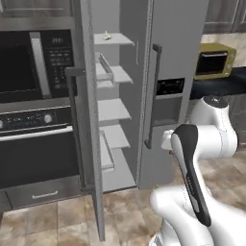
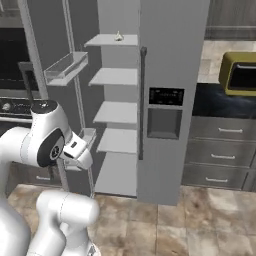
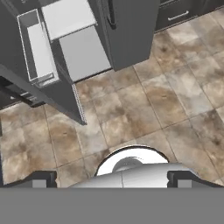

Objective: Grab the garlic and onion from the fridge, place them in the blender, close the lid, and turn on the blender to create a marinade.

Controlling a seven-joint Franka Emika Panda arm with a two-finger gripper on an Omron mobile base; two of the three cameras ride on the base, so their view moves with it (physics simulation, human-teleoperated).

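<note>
Seemingly unreadable fridge (image 2: 170, 60) dispenser panel (image 2: 166, 96)

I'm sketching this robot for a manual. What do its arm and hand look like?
The arm is glossy white, built of rounded, tube-like segments with bulging joints. Dark bands and caps mark the joints; one long black strip runs down a segment. No loose cables are visible. The hand ends in two small dark, blocky fingertips with paler grey faces.

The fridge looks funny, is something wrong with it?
Nothing is broken or spilled. The fridge has its left door swung wide open. Its white shelves look nearly bare: just one small pale thing, maybe the garlic, sits on the top shelf. No onion can be made out.
</note>
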